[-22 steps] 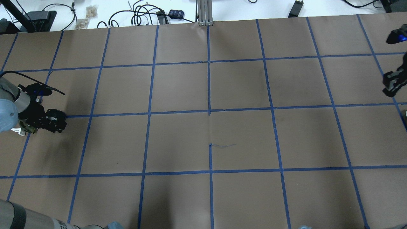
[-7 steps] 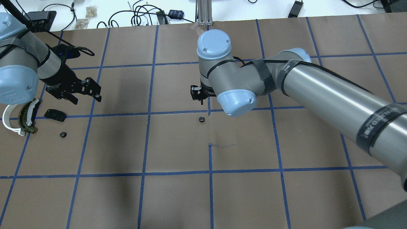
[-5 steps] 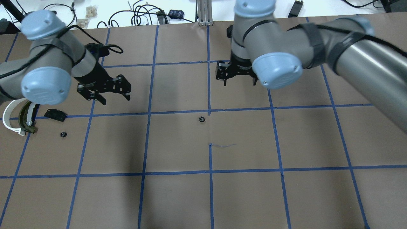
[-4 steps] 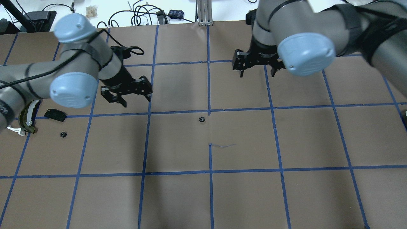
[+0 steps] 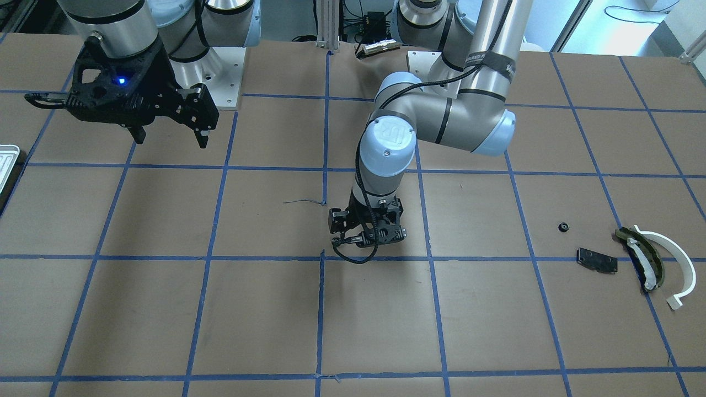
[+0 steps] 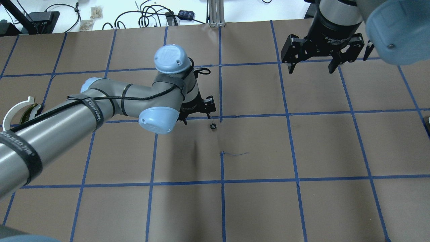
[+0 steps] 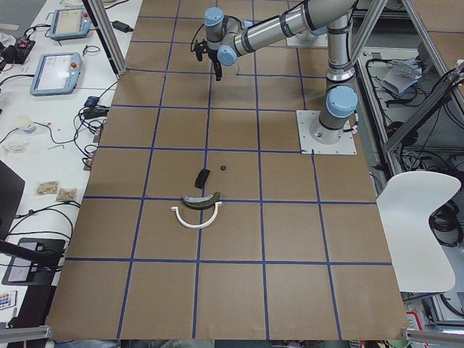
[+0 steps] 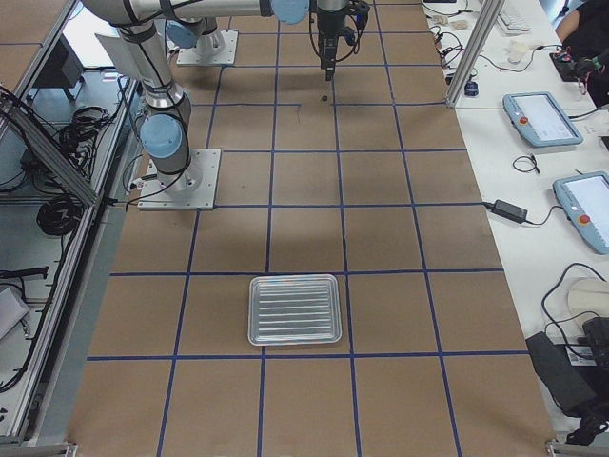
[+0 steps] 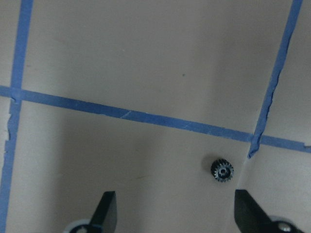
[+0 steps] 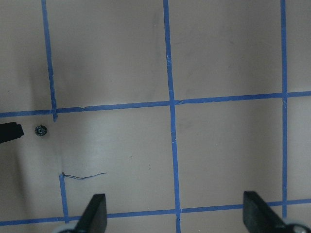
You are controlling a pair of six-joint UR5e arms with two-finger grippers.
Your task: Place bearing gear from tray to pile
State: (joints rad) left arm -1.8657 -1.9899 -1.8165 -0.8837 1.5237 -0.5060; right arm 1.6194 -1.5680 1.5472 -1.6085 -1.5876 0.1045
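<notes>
Surface: brown paper marked into squares with blue tape (image 6: 221, 90); we see cables and monitors on the white bench along one long side
Gear: a small black toothed gear (image 6: 212, 126) lies flat on the surface near the middle, just beside a crossing of the tape lines; in the left wrist view we see it (image 9: 222, 171) ahead of the fingers, nearer one of them, touching neither
Left jaws: the left arm (image 6: 100, 107) reaches in to the middle; its jaws point down just beside the gear, spread wide, and we see nothing between the fingers (image 9: 106, 213)
Right jaws: the right arm (image 6: 336, 27) hangs high, well apart from the gear; its jaws are spread wide with nothing between the fingers (image 10: 95, 211)
Tray: a silver ridged tray (image 8: 295, 309) lies at the robot's right end of the surface, well apart from the gear
Pile: at the robot's left end we see a white curved strip (image 5: 677, 259), a dark olive-and-white curved piece (image 5: 642, 256) just beside it and a flat black plate (image 5: 597, 260) near them
Second gear: another small black gear (image 5: 563, 226) lies near the black plate, apart from it
</notes>
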